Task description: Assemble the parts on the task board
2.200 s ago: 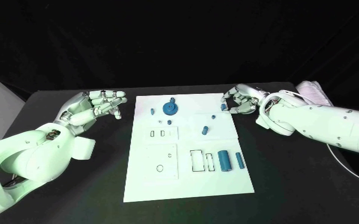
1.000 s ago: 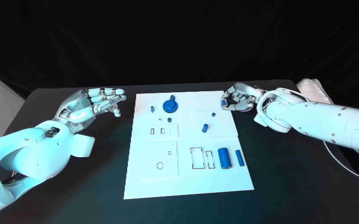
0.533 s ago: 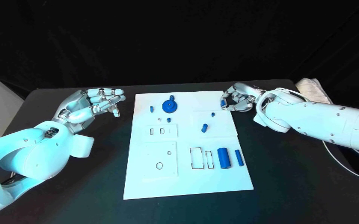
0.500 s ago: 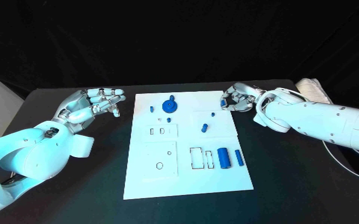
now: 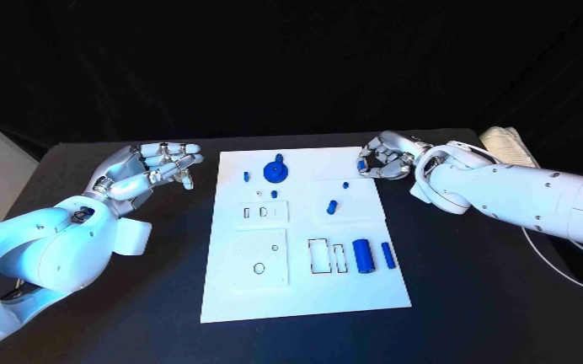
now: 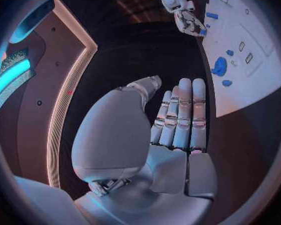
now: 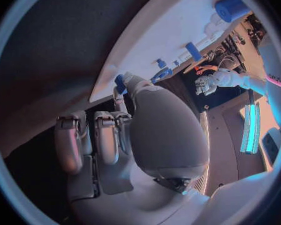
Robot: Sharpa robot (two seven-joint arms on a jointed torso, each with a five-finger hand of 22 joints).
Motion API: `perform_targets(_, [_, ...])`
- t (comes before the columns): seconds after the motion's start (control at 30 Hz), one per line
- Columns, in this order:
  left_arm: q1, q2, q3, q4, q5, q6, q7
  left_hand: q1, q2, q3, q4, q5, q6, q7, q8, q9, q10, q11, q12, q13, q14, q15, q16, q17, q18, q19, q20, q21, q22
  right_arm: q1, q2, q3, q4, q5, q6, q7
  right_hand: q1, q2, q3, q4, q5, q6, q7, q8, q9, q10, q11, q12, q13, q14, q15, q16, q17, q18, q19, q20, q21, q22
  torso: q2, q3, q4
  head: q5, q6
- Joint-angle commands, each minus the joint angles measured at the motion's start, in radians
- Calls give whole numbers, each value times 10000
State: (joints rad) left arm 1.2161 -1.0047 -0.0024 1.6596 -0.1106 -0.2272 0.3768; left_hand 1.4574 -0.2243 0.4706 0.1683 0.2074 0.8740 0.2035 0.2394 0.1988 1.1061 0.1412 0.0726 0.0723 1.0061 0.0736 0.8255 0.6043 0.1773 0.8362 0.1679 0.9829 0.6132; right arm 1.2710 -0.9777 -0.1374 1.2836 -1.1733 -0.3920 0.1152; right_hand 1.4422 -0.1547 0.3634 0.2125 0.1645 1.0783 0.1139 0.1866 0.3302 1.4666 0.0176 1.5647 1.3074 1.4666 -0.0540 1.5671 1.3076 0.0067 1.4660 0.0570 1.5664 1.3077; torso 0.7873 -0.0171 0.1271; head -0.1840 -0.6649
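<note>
1. Currently: R hand (image 5: 387,160) sits over the far corner of the task board (image 5: 304,297). Fingers are curled in and pinch what looks like a small blue part (image 7: 120,82) at the tips. Grip detail is hard to read.
2. L hand (image 5: 152,170) is just off the board's opposite long edge, fingers out, holding nothing.
3. Loose parts, placed from R hand: tiny stud (image 5: 346,185) and short peg (image 5: 332,207) are near, inboard and back toward the robot. Blue disc (image 5: 275,172) is across toward L hand. Big cylinder (image 5: 362,257) and slim cylinder (image 5: 389,255) are well back, beside the empty rect. outlines (image 5: 319,257).
4. Step in hand, my read: carry the pinched part to its seat. To do it well:
   - keep the pinch firm and the wrist level;
   - come in from above;
   - line up part w/ hole before lowering;
   - no dragging, since the thin board could slide.
5. Room: good swing space outboard of each hand, over the black table (image 5: 462,297). The tight spot is inboard of R hand, where stud and peg stand close — go in high to clear them. The board edge lies right under the R fingers, so a dropped part could roll off onto the table.
</note>
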Motion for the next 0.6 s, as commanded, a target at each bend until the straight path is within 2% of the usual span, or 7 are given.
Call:
perform_targets(0.03, [11,2,6,12,-32,160,40,-91,45,42,-40,-51,-79,-15,-32,16,-40,2,24,10,-67,-16,41,-10,60,-74,31,74,18,-6,11,2,106,-111,-781,75,-38,182,57,2,-11,318,-350,456,378,1042,-101,61,2634,1042,-89,37,2632,-67,1048,-79,44,2631,2,4,5,20,-6])
perform_targets(0.13, [11,-1,6,10,-32,162,38,-91,45,42,-40,-51,-79,-15,-32,16,-40,2,24,10,-67,-16,41,-10,60,-74,31,74,18,5,-15,6,269,-110,-1097,-124,-81,157,61,4,3,289,-352,487,395,1042,-114,61,2634,1042,-93,37,2632,-67,1048,-92,44,2631,0,5,-7,47,27])
perform_targets(0.3, [11,-1,6,6,-32,161,41,-91,45,42,-40,-51,-79,-15,-32,16,-40,2,24,10,-67,-16,41,-10,60,-74,31,74,18,165,-117,12,737,-136,-1443,-733,-171,117,70,21,-6,217,-338,530,419,1025,-116,38,2615,1042,-82,37,2632,-67,1048,-100,44,2631,-31,-24,-30,69,37])
perform_targets(0.47, [12,7,6,-14,-32,154,39,-94,46,49,-45,-52,-77,-18,-29,20,-38,1,26,11,-69,-16,45,-13,60,-80,32,81,22,428,-167,14,1717,-368,-1903,-1774,-184,137,140,-1,1,120,-304,561,437,963,-104,-44,2546,1042,-45,37,2632,-67,1048,-86,44,2631,-48,-6,-49,140,49])
perform_targets(0.6, [12,50,5,-48,-30,159,34,-94,46,49,-45,-52,-77,-18,-29,20,-38,1,26,11,-69,-16,45,-13,60,-80,32,81,22,505,62,14,2484,-678,-2182,-2606,-201,145,175,-7,19,75,-281,580,447,936,-85,-80,2517,1042,-26,37,2632,-67,1048,-75,44,2631,-67,3,-57,182,56])
